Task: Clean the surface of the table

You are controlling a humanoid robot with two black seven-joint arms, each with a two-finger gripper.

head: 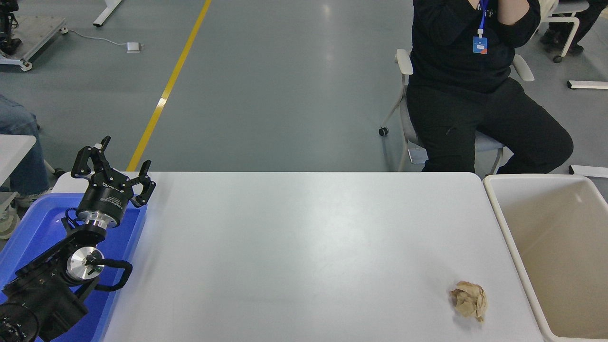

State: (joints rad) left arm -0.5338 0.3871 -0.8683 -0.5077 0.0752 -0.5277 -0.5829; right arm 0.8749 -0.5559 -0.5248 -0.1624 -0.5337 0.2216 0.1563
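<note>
White tabletop [294, 247] is bare but for a crumpled paper ball [469, 300] near the beige bin [551, 237]. Left gripper [111, 164] is parked, jaws spread; binning the held white cup is judged next.

A crumpled paper ball [469, 300] lies on the table surface [294, 247] near its right edge. A bin [503, 223] stands just right of the table, a tray [28, 237] at its left.

Left arm parked at lower left, wrist angled up and away from the camera, its end effector [113, 164] at the far tip with fingers [88, 155] spread apart; right arm out of view.
</note>
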